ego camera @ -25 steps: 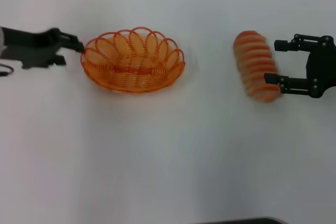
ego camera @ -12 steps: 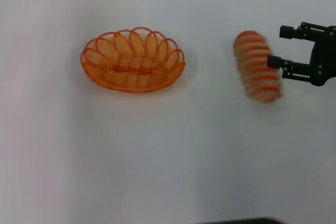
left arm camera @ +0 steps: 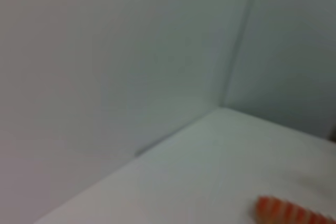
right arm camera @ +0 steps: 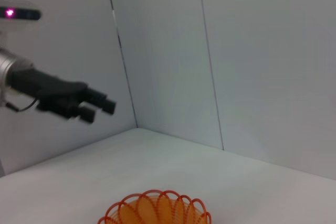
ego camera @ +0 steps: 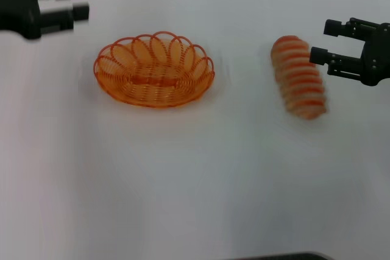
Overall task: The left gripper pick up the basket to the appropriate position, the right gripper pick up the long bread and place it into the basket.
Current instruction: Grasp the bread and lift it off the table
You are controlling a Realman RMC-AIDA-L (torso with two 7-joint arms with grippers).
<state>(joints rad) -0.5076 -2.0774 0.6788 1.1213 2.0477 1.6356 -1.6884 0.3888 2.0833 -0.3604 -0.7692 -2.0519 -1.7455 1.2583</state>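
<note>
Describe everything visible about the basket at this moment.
The basket is an oval of orange wire with a looped, scalloped rim and open mesh sides. It sits upright and empty on the white table. Nothing touches it: the left gripper is apart from it at its far left, and the bread lies off to its right.

orange basket (ego camera: 153, 71), tan bread (ego camera: 298, 77) — orange-striped, black grippers

Orange basket (ego camera: 153, 70) apparently empty, ridged long bread (ego camera: 298, 77) well apart.
</note>
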